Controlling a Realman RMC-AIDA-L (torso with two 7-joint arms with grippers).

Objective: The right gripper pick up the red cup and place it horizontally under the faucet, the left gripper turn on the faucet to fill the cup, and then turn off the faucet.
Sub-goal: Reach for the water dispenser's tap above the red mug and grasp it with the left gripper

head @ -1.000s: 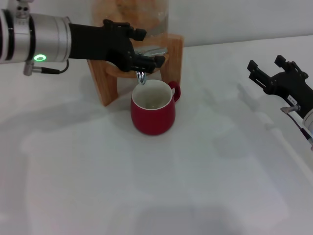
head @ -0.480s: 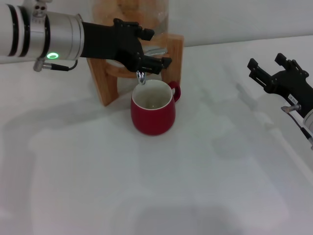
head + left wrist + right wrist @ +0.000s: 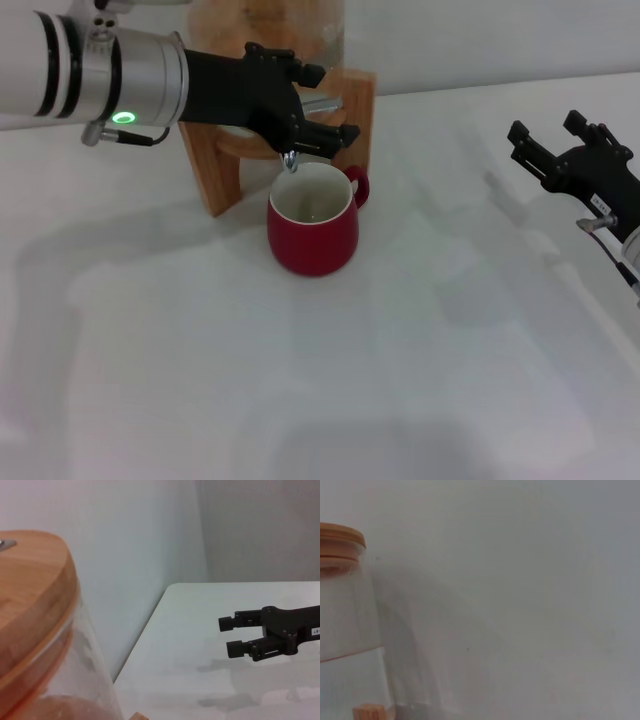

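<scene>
The red cup (image 3: pixel 312 232) stands upright on the white table, its white inside directly below the spout of the chrome faucet (image 3: pixel 289 158). The faucet sticks out of a glass jar (image 3: pixel 265 25) on a wooden stand (image 3: pixel 208 165). My left gripper (image 3: pixel 332 102) is at the faucet, open, with one finger above and one below the flat lever handle (image 3: pixel 320 103). My right gripper (image 3: pixel 545 125) is open and empty, hovering far to the right of the cup. It also shows far off in the left wrist view (image 3: pixel 231 636).
The jar's wooden lid (image 3: pixel 30 605) shows close up at the left side of the left wrist view. The right wrist view shows the jar (image 3: pixel 342 610) and lid against a grey wall. White table (image 3: pixel 330 390) spreads in front of the cup.
My left gripper has slid to the right along the faucet, so its fingers now reach past the lever. The cup and the right arm have not moved.
</scene>
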